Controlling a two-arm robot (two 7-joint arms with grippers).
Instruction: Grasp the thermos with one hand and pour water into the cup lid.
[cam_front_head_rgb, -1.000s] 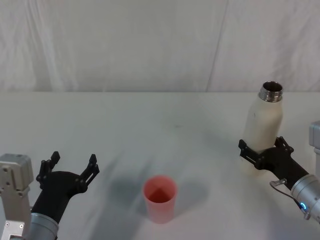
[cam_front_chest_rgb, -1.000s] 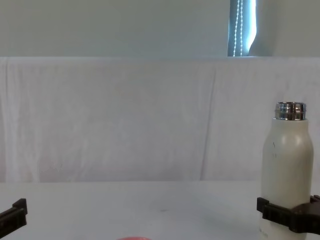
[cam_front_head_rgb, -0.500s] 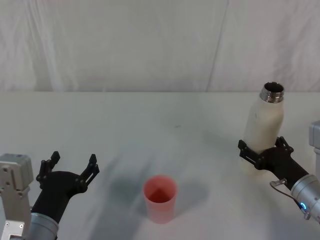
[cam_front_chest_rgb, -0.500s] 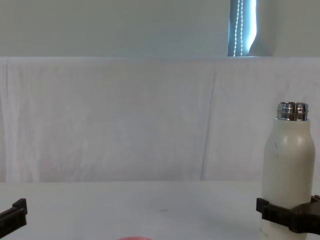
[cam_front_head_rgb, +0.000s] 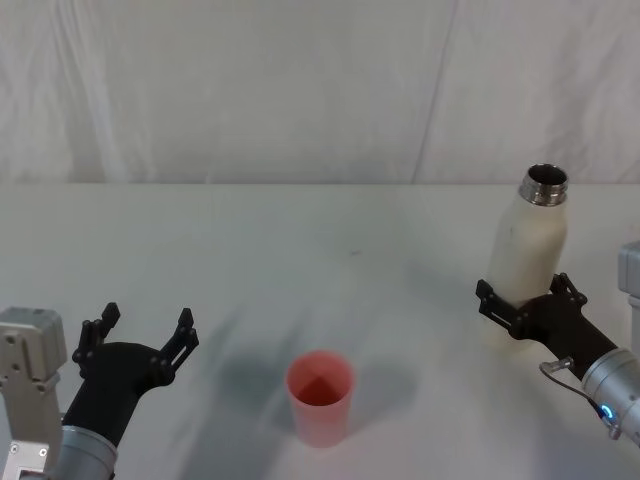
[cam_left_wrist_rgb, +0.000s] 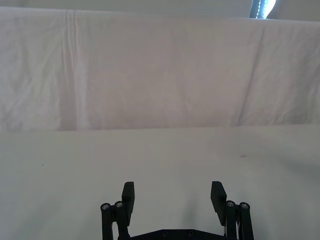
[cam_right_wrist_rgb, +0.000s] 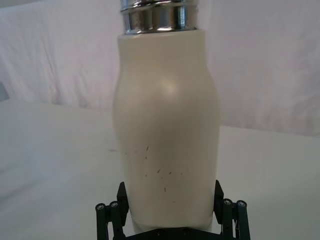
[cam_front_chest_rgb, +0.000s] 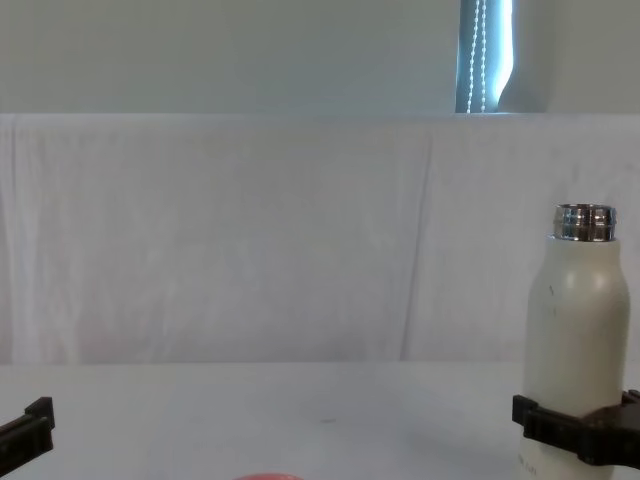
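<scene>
The thermos (cam_front_head_rgb: 527, 258), at the desk's (cam_front_head_rgb: 300, 260) right side, is flanked low by the right tool's open fingers; the left tool (cam_front_head_rgb: 140, 335) is parked wide. Such a low grip would risk slippage when tilted toward the cup lid (cam_front_head_rgb: 320, 396).

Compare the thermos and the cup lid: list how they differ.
The thermos is tall and cream-white with a steel neck; the cup lid is short and pinkish-red. The thermos sits between the right claw's fingers at the table's right; the cup lid stands free near the middle. Both are open-topped.
</scene>
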